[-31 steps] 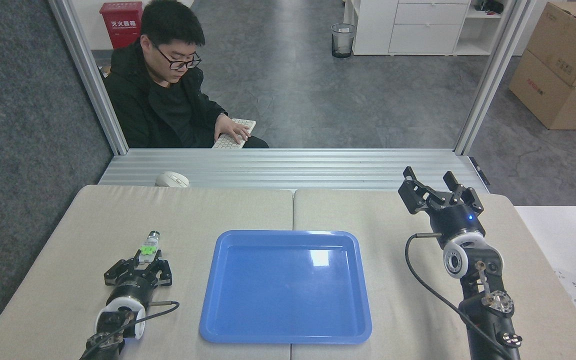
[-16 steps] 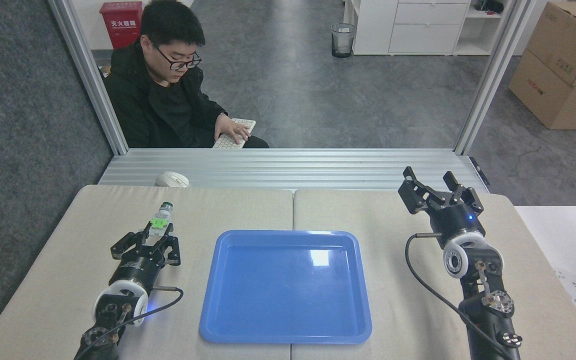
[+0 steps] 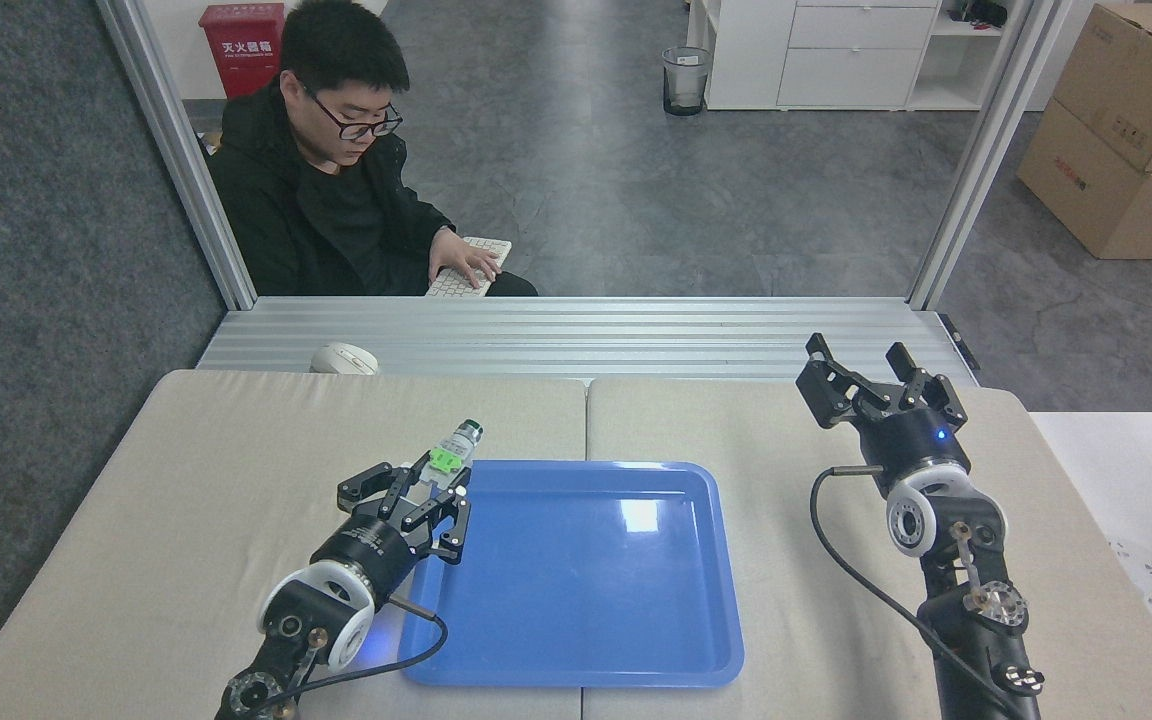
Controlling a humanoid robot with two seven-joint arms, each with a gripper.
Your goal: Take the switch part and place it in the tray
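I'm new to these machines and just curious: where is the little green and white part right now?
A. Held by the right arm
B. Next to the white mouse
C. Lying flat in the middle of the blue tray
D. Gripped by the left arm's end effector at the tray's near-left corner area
D: the part is clamped in the left end effector, over the far-left edge of the tray, whose floor is bare; the right end effector holds nothing.

Glossy blue plastic tray [image 3: 576, 600] (window glare), matt beige cloth table [image 3: 186, 480], ribbed metal ledge [image 3: 576, 335]
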